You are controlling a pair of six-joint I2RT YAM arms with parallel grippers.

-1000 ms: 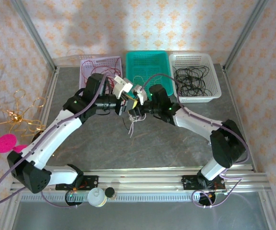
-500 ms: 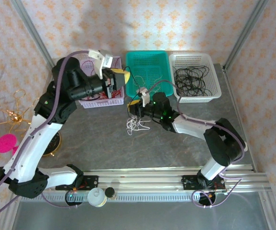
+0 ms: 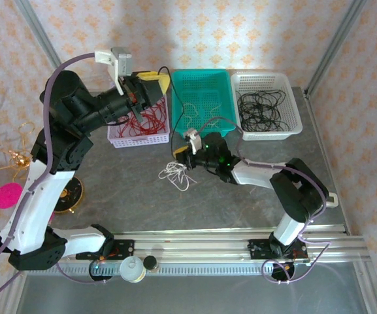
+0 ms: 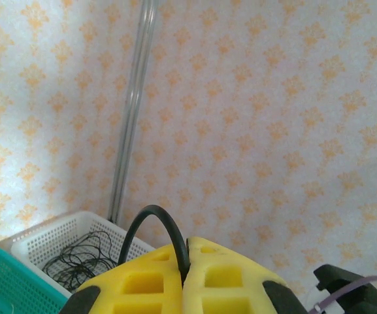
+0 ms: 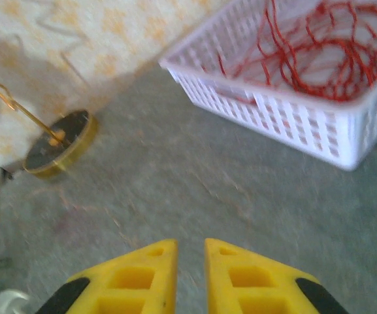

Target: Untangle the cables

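A grey desk (image 3: 110,163) stands inside walls papered with an orange flower pattern, and three baskets sit in a row along its far edge. The lilac basket (image 3: 119,139) on the left holds red cables (image 3: 146,121). The teal basket (image 3: 204,78) in the middle has a few pale strands in it, and the white basket (image 3: 293,124) on the right holds a heap of black cables (image 3: 261,104). The left hand (image 3: 164,82) is raised above the lilac basket. In its wrist view the yellow fingers (image 4: 142,281) are pressed together on a black cable (image 4: 152,222), which arches up and runs down into the seam between them. The right hand (image 3: 180,152) lies low over the middle of the desk. Its fingers (image 5: 136,275) stand a narrow gap apart, and the wrist view shows nothing between them. A small clump of cream-white cables (image 3: 174,174) lies on the desk just near and left of that hand; whether the hand touches it cannot be told. At the left edge a gold wire ornament (image 3: 15,154) rises from a round gold-rimmed base (image 3: 66,195), beside a pink disc (image 3: 8,195).
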